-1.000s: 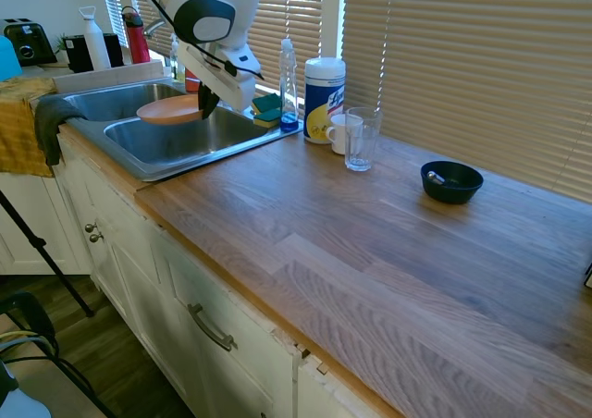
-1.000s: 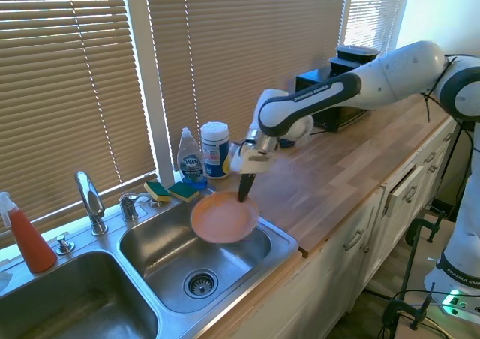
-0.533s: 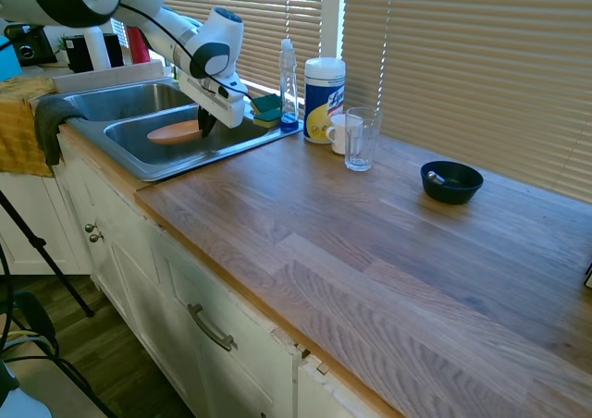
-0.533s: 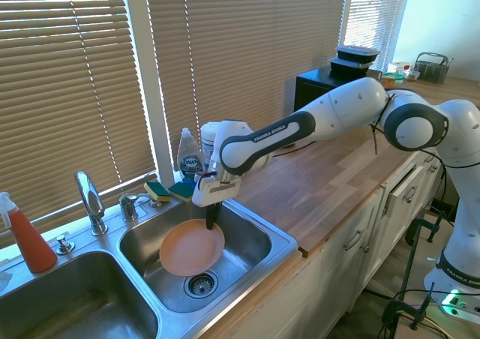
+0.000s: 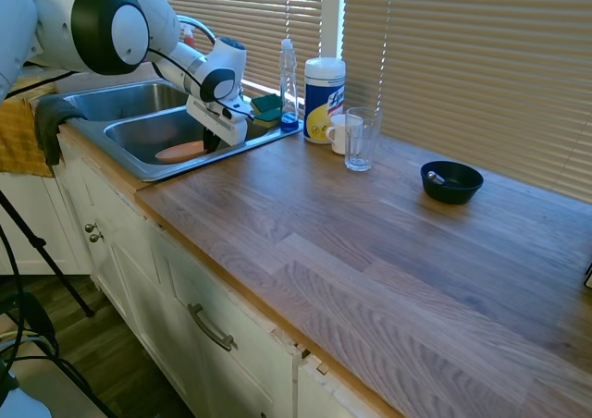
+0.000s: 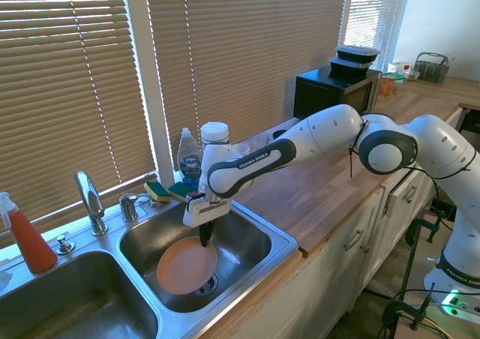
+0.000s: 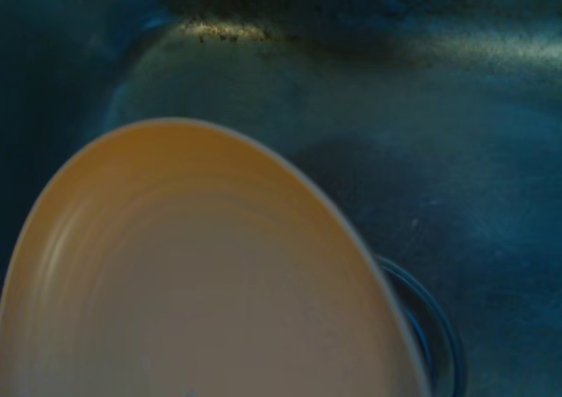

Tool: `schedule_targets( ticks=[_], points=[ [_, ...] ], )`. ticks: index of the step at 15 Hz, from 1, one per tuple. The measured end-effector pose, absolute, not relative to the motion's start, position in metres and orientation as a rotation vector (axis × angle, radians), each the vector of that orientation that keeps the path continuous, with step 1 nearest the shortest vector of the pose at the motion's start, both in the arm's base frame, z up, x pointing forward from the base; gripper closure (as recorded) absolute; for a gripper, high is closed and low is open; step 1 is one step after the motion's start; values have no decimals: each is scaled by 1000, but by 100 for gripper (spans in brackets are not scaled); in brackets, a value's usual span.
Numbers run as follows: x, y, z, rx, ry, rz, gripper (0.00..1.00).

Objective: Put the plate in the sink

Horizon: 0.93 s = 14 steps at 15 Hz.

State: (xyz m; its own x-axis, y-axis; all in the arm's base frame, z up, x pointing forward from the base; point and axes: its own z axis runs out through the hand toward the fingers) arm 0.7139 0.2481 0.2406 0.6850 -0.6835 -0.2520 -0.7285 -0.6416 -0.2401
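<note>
Holding the plate (image 6: 186, 265) by its rim, the gripper (image 6: 204, 238) reaches down into the sink (image 6: 259, 238) at lower left of the second exterior view, jaws pinched on the plate's far edge. The plate hangs low in the basin, over the drain, tilted; whether it touches the bottom cannot be told. Released from here, it could drop and clatter, or slide against the basin wall.
</note>
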Motion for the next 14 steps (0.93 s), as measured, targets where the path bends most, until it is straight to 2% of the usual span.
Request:
schedule_targets(
  ticks=[8, 14],
  points=[
    [717, 247, 244, -2573, 1124, 191, 0],
    [713, 243, 313, -2557, 1102, 139, 0]
  ],
)
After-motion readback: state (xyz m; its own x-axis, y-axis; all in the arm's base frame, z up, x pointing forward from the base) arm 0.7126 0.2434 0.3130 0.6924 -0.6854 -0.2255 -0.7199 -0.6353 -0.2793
